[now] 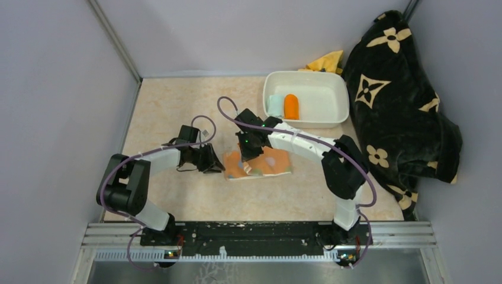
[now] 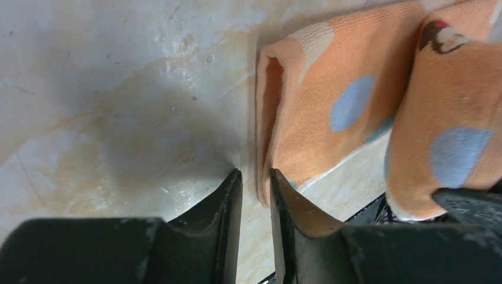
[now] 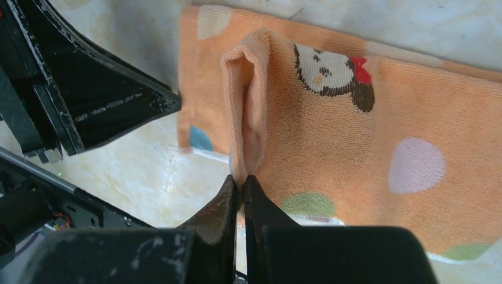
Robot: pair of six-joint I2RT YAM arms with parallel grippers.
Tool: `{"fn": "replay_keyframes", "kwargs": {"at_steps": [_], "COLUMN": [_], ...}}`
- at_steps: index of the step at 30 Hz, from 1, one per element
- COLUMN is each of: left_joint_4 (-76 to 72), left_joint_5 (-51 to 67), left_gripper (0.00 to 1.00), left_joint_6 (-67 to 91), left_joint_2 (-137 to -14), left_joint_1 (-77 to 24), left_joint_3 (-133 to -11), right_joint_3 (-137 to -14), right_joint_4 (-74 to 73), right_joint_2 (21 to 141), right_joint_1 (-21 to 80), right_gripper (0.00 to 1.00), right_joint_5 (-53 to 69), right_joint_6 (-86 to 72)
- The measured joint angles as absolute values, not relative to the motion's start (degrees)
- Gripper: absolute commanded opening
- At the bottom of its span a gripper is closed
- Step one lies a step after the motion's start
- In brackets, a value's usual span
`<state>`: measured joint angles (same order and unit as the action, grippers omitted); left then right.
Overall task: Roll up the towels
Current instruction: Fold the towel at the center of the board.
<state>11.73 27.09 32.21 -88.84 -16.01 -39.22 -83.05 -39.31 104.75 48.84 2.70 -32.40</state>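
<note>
In tub [image 1: 322, 97], mint towel [image 1: 275, 105], orange towel [image 1: 291, 106]

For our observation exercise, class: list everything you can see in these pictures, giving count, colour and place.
table: 1, beige marbled, under everything
bin: 1, white, far right part of the table
mint towel: 1, pale green, rolled, left end of the bin
orange towel: 1, plain orange, rolled, in the bin beside the mint towel
dotted towel: 1, orange with coloured dots, on the table nearer than the bin
blanket: 1, black with tan flowers, heaped at the right
yellow cloth: 1, yellow, behind the bin
left gripper: 1, black, jaws slightly apart at the dotted towel's left edge
right gripper: 1, black, shut on a raised fold of the dotted towel
</note>
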Motion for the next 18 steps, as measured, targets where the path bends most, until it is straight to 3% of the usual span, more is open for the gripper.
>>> {"fn": "replay_keyframes", "kwargs": {"at_steps": [18], "left_joint_4": [9.50], "left_joint_5": [27.07], "left_gripper": [0.20], "left_joint_6": [32.80], "left_joint_2": [-90.08], "left_joint_1": [-18.24], "left_joint_3": [-39.16], "right_joint_3": [-88.38], "right_joint_4": [-37.12], "right_joint_2": [114.13], "right_joint_1": [51.75], "right_gripper": [0.00], "right_joint_5": [3.20], "right_joint_6": [-39.62]}}
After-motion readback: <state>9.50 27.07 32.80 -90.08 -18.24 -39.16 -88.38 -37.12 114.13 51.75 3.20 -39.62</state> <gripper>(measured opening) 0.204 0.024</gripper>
